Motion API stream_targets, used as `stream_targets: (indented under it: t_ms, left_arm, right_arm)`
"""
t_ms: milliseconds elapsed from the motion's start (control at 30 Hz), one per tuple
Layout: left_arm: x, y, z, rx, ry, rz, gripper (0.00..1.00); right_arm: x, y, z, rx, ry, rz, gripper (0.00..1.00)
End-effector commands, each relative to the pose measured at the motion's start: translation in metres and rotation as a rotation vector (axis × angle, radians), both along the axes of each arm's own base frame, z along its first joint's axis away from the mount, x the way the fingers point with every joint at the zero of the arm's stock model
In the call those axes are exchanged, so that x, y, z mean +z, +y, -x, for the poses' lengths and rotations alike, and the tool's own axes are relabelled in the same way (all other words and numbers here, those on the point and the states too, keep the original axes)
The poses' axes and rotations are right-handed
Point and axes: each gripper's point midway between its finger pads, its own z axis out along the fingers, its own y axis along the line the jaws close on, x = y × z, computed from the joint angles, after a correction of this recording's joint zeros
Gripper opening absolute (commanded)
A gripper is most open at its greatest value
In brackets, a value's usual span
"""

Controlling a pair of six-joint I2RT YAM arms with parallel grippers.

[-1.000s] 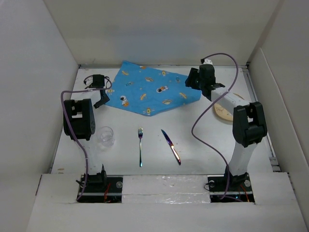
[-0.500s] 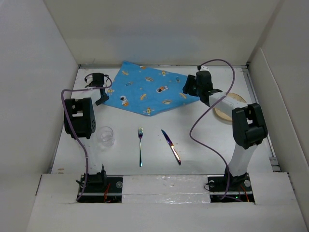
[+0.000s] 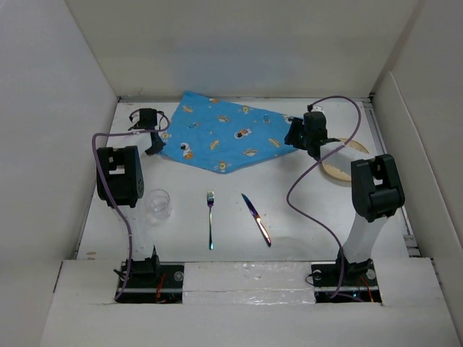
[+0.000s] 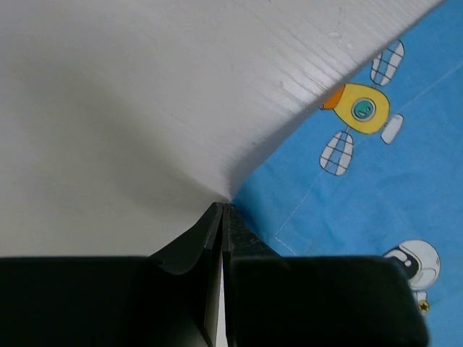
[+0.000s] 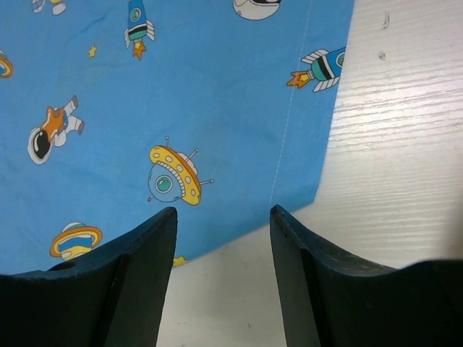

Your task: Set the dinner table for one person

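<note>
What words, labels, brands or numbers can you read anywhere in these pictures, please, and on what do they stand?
None: no readable text shows in any view.
The blue cloth bears only pictures (rockets, astronauts, saucers, ringed planets), no letters.
The table, fork, knife, glass and plate show no markings.

The right gripper (image 3: 294, 137) has drawn back from above the far right side of the cloth (image 3: 224, 137) and come down at its right corner, nearer the right edge of the table (image 3: 304, 210). The left gripper (image 3: 155, 147) has crept slightly toward the cloth's left corner, where its closed tips now meet.
</note>
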Motion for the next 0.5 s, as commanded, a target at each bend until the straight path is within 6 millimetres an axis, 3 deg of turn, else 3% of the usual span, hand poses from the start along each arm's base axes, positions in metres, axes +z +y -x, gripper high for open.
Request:
stream_targets:
  t_ms: [0,33,67,133,167,267,367,467]
  left_arm:
    - [0.035,-0.019,0.003,-0.041,-0.059,0.075,0.00]
    - [0.050,-0.020,-0.001,-0.041,-0.104,0.083,0.00]
    - [0.080,-0.024,-0.002,-0.055,-0.175,0.099,0.00]
    - [0.113,-0.029,-0.005,-0.074,-0.270,0.121,0.00]
    - [0.141,-0.034,-0.001,-0.091,-0.338,0.139,0.00]
    - [0.182,-0.041,0.009,-0.110,-0.456,0.168,0.00]
    - [0.199,-0.044,0.016,-0.125,-0.502,0.183,0.00]
    - [0.196,-0.050,0.018,-0.142,-0.507,0.210,0.00]
  right_arm:
    - [0.015,-0.002,-0.013,-0.016,-0.048,-0.003,0.59]
    - [0.005,-0.003,-0.014,-0.019,-0.024,0.007,0.60]
    - [0.002,-0.004,-0.016,-0.021,-0.018,0.019,0.60]
    - [0.001,-0.004,-0.021,-0.022,0.009,0.033,0.61]
    - [-0.009,-0.006,-0.022,-0.027,0.033,0.047,0.61]
    - [-0.014,-0.010,-0.023,-0.037,0.074,0.052,0.60]
    - [-0.011,-0.019,-0.022,-0.080,0.078,0.083,0.57]
    - [-0.013,-0.027,-0.017,-0.113,0.106,0.109,0.53]
